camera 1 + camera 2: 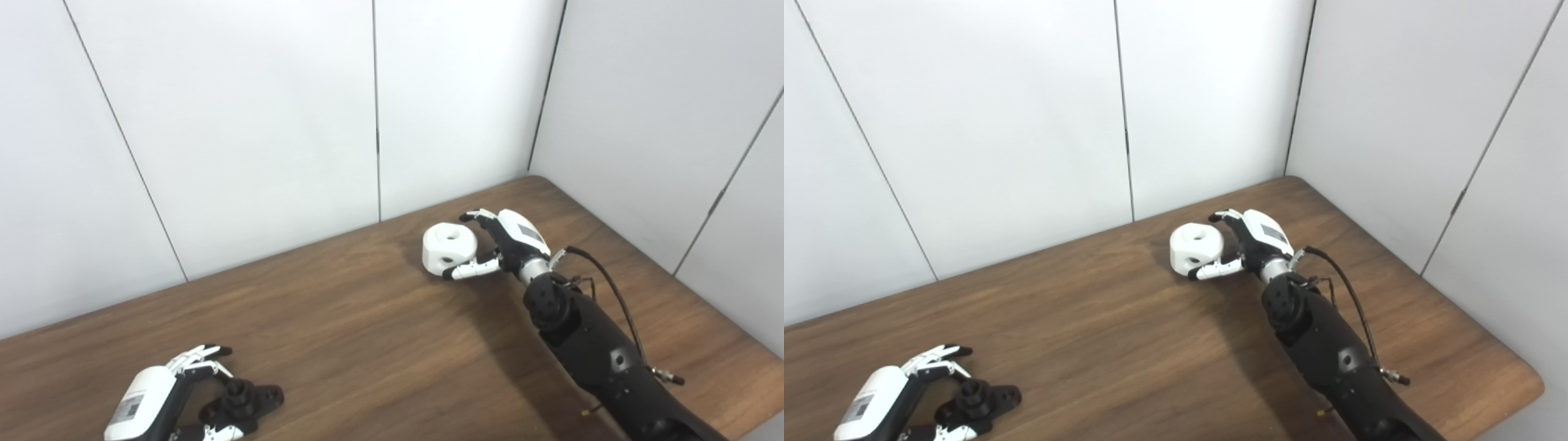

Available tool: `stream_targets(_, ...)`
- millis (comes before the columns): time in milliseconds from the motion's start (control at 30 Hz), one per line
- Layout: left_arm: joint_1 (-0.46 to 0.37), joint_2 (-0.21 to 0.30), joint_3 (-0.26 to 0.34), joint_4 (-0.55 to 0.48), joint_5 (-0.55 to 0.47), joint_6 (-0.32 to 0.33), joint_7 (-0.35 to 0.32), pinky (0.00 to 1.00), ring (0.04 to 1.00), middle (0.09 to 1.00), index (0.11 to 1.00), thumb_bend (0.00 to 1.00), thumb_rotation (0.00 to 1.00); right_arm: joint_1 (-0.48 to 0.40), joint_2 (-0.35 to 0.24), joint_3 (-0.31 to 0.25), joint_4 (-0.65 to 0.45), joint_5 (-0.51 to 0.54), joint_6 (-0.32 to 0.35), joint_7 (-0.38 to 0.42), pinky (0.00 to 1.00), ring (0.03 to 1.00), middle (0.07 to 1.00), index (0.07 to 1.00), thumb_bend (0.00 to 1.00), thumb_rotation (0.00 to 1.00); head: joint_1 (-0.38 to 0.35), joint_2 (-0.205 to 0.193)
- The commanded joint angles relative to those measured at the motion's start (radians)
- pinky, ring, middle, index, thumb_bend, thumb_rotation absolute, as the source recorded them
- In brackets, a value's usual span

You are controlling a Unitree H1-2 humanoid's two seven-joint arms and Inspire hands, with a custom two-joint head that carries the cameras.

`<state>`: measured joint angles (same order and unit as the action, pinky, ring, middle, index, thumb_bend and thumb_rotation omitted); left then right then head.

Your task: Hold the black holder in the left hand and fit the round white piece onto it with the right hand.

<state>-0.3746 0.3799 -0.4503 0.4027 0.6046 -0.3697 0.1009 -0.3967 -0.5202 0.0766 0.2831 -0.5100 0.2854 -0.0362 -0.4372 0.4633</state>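
Wooden table [380,343], brown grain, rounded far-right corner. White wall panels [257,122] behind and at right, thin dark vertical seams between, meeting in corner.

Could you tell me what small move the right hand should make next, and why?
Probably close the right hand on the white piece: its fingers already flank the piece, which seems to sit on the table, far from the black holder at the left hand.

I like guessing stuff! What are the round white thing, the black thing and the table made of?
White piece: probably matte plastic, smooth with moulded holes. Black holder: likely plastic too, dull with little shine. Table: wood or wood-look top, showing brown grain streaks.
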Motion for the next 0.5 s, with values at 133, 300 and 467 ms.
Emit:
stream_targets(133, 0.112, 0.019, -0.044, 0.057, 0.033, 0.058, -0.102, 0.86, 0.880, 0.829, 0.485, 0.52, 0.04, -0.006, -0.011, 0.053, -0.008, 0.003, 0.012, 0.080, 0.71, 0.868, 0.937, 0.736, 0.97, 0.40, 0.003, 0.010)
stream_targets(300, 0.108, 0.015, -0.046, 0.068, 0.036, 0.051, -0.095, 0.86, 0.879, 0.832, 0.485, 0.52, 0.05, -0.007, 0.000, 0.052, -0.018, 0.004, 0.017, 0.064, 0.71, 0.862, 0.914, 0.679, 0.95, 0.37, 0.006, 0.012)
stream_targets(467, 0.110, 0.010, -0.048, 0.072, 0.036, 0.053, -0.095, 0.87, 0.880, 0.829, 0.485, 0.52, 0.05, -0.006, 0.048, 0.030, -0.005, -0.017, 0.031, -0.029, 0.71, 0.842, 0.851, 0.602, 0.88, 0.31, 0.008, 0.013)
